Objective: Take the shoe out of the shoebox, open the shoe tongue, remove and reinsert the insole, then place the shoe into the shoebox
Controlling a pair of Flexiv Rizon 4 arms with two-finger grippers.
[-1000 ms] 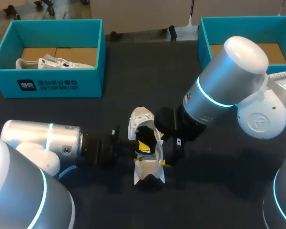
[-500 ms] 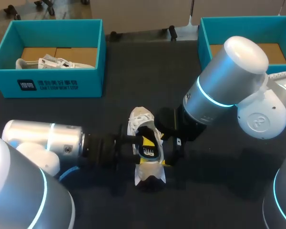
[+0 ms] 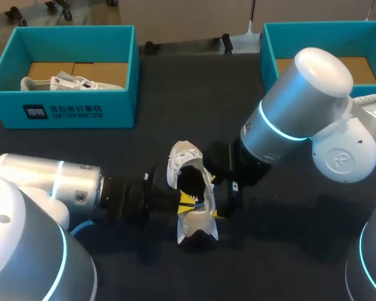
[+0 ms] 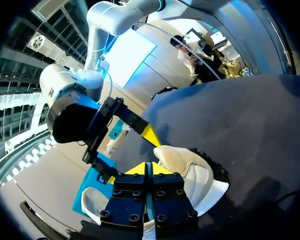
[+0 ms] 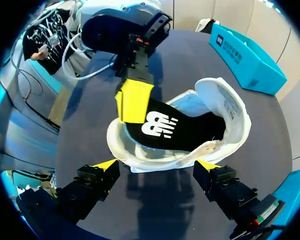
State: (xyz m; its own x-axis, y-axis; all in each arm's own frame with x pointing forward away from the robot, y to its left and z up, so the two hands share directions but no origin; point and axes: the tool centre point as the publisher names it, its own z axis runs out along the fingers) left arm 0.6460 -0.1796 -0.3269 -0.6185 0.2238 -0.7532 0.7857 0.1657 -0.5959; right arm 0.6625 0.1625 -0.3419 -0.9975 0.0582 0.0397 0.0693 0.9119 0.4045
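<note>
Dark table (image 3: 194,94) fills my screen, and the white shoe (image 3: 197,227) lies on it, out in the open. The left shoebox (image 3: 69,113) and the right shoebox (image 3: 269,50) both sit well away from the shoe, one off to each side. The left one has another shoe in it.

The black insole (image 5: 175,131) is down inside the shoe. My left gripper (image 4: 148,169) is at one end of the shoe's opening, and its yellow tips are pressed together on the edge of the insole, as far as I can see.

What could go wrong? The insole is thin and bendy. If I push it in crooked, I think it will fold or bunch up. The tips could also slip off it. The shoe is light, so a hard push may slide it or tip it over. The two grippers are close, so they could bump.

My left arm lies low and nearly flat, pointing sideways into the shoe. My right arm bends down to the shoe's other side. My right gripper (image 5: 157,165) is spread wide, with the shoe's near wall between its tips. I cannot tell if they touch it.
</note>
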